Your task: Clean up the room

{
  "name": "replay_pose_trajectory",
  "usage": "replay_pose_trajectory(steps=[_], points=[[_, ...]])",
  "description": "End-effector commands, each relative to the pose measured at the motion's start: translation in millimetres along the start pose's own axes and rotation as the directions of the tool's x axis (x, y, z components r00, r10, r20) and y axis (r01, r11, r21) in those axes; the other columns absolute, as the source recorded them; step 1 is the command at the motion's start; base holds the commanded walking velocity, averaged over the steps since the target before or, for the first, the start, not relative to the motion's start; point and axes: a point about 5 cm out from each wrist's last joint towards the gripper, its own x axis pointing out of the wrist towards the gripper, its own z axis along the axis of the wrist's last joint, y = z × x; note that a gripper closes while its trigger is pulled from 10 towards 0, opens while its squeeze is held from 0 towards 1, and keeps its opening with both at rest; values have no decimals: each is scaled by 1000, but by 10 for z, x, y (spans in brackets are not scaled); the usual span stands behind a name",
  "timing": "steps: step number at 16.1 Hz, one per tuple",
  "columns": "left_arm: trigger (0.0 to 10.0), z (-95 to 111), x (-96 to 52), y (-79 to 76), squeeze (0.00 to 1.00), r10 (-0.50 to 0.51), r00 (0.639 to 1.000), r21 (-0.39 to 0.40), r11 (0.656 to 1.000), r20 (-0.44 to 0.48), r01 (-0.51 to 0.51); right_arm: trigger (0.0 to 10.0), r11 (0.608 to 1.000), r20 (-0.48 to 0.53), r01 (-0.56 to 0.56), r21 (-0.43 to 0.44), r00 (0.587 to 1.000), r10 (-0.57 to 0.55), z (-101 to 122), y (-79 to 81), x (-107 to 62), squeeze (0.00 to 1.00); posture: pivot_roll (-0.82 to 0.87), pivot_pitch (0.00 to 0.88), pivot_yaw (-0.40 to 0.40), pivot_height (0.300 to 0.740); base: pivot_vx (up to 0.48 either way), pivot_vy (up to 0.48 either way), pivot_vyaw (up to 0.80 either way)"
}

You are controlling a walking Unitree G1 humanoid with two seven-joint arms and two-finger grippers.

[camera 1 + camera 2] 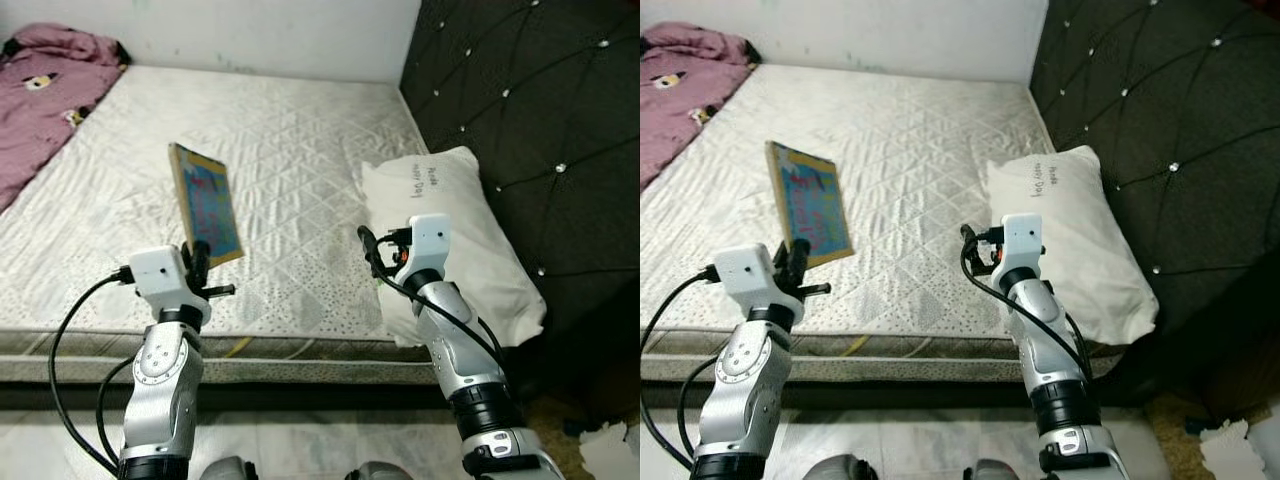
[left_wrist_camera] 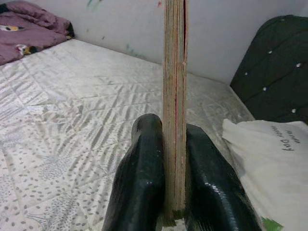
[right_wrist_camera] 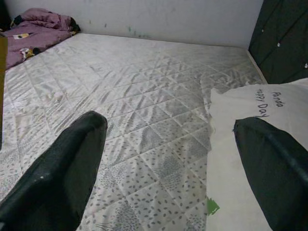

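One book (image 1: 205,203) is pinched upright in the left gripper (image 2: 174,159), above the near edge of the bed (image 1: 290,150). The right gripper (image 3: 168,159) is spread wide beside one white pillow (image 1: 470,235). One purple blanket (image 1: 40,100) is cut off.

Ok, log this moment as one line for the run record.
left gripper: shut on book, held upright above mattress | right gripper: open, empty, beside pillow

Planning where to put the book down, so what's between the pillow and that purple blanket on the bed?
Only bare quilted mattress lies between the pillow and the purple blanket, seen in the left eye view.
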Motion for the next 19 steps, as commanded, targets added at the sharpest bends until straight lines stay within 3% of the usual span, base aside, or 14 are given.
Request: replay_pose_trajectory(steps=[1,4,14,19], points=[[10000,133,28,-73,0,-39,997,-1,999,68,39,10000,1000,10,14,-7,1000,-14,34,-58,13,0,-85,0,-51,740,240,0,0],[10000,134,25,-81,0,-45,997,-9,999,70,46,10000,1000,8,11,-3,1000,-11,37,-48,19,0,-85,0,-52,740,316,0,-556],[10000,127,19,-99,0,-54,996,-11,998,66,55,10000,1000,13,16,-20,1000,-16,42,-74,5,0,-91,0,-52,740,349,0,0],[10000,114,52,-52,0,7,998,12,1000,57,-8,10000,999,15,23,-26,1000,-23,65,-95,26,0,-89,0,-52,740,0,0,0]])
